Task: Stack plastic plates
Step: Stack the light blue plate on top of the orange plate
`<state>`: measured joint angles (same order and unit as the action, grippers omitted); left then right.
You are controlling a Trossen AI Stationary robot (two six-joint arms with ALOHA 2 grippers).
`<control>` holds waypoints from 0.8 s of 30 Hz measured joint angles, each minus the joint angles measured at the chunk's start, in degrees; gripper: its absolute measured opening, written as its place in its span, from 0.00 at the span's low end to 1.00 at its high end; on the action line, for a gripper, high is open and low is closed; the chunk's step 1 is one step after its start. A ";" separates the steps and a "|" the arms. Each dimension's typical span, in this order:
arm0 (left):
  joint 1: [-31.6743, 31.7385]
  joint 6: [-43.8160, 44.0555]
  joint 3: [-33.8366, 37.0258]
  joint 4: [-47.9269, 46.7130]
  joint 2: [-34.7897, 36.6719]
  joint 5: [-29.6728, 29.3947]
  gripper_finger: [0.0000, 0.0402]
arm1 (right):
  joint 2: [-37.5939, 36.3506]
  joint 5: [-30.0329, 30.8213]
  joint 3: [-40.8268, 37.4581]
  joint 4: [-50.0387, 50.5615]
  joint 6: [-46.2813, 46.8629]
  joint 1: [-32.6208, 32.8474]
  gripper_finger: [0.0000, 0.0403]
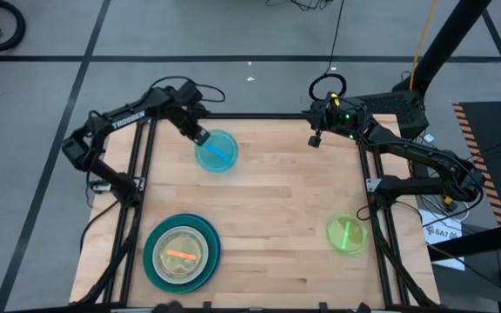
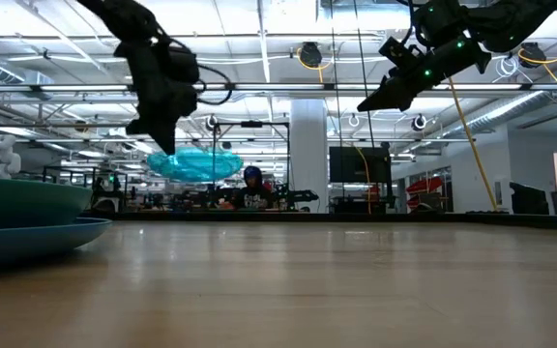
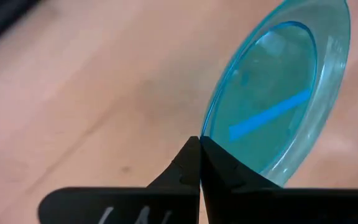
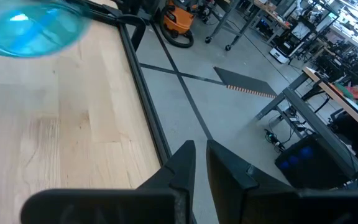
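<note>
Surface (image 1: 285, 209): pale wood, framed by dark rails; it carries everything below.

Stack (image 1: 181, 252), near left: we count a blue plate (image 1: 213, 258) at the bottom, a teal plate (image 1: 150, 256) on it, and paler dishes nested inside, the topmost with an orange streak. Exact count of the inner ones we cannot tell.

Lime green plate (image 1: 347, 233), near right, lying flat, well apart from the stack.

Translucent cyan plate (image 3: 272, 112), far left: in the low view it hangs clear above the surface, tilted, pinched at its rim by the left gripper (image 3: 201, 155), whose fingers are clenched on the edge.

Right gripper (image 4: 201, 163), far right, raised over the surface's edge: fingers nearly together, grasping nothing, waiting.

Handling note: we judge the step to be the carry to the stack. A rim pinch on thin plastic may pivot, so we would travel slowly, level the plate over the stack's centre, lower until it nests, then release.
</note>
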<state>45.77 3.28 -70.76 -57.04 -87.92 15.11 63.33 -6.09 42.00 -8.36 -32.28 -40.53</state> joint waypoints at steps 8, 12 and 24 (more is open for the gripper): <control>-15.72 1.70 0.00 -7.48 2.89 4.63 0.00 | 0.00 0.00 0.01 0.01 0.05 0.00 0.08; -25.21 4.64 0.00 -11.85 3.03 5.73 0.00 | 0.00 -0.02 0.02 0.00 1.14 0.00 0.08; -46.74 18.17 0.02 -16.91 3.06 6.08 0.00 | -0.02 -0.15 0.02 0.02 6.50 0.02 0.08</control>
<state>-0.97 21.45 -70.74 -73.95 -84.86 21.19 63.31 -6.24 42.02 -8.34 -25.79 -40.51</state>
